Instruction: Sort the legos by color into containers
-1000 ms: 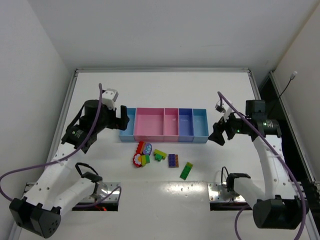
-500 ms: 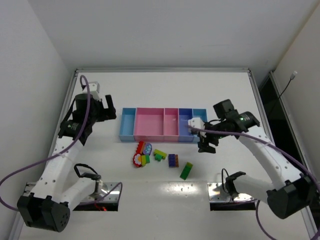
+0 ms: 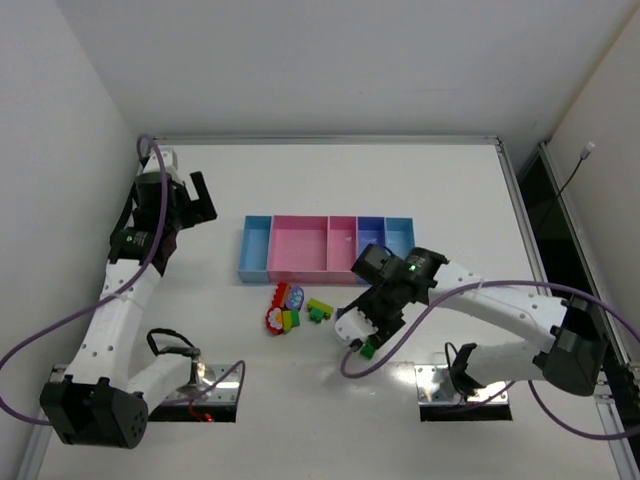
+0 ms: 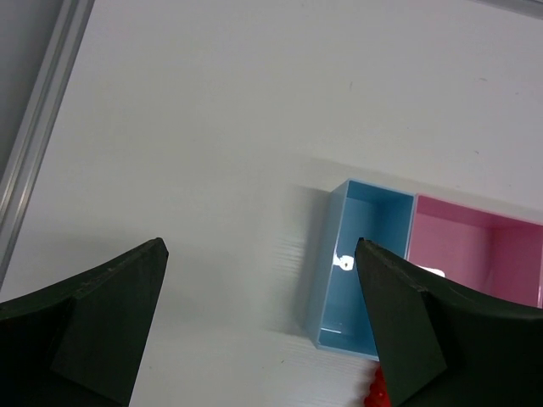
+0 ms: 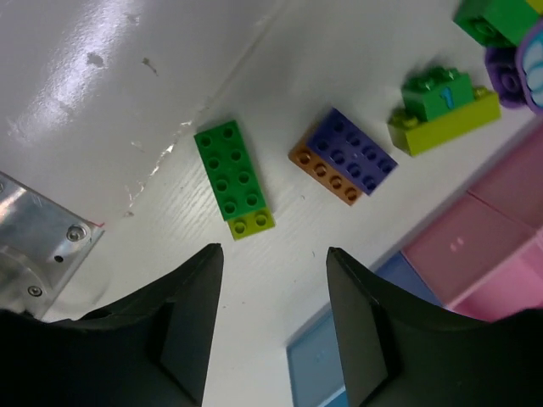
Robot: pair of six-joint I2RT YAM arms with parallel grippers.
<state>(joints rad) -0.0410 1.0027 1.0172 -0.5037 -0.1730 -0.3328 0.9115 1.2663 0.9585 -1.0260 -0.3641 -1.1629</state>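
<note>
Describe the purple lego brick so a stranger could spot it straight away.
Find the row of blue and pink bins mid-table; the loose legos lie on its near side. In the right wrist view, the purple brick sits between a long green brick and a lime-and-green stack. Only it is a flat purple rectangle with an orange strip along one side.

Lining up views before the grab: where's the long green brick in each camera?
Top external: green brick, just below centre, right of the brick pile.
Left wrist: not in view.
Right wrist: green brick, left of centre.
Shared landmark: pink bins, in all three.
</note>
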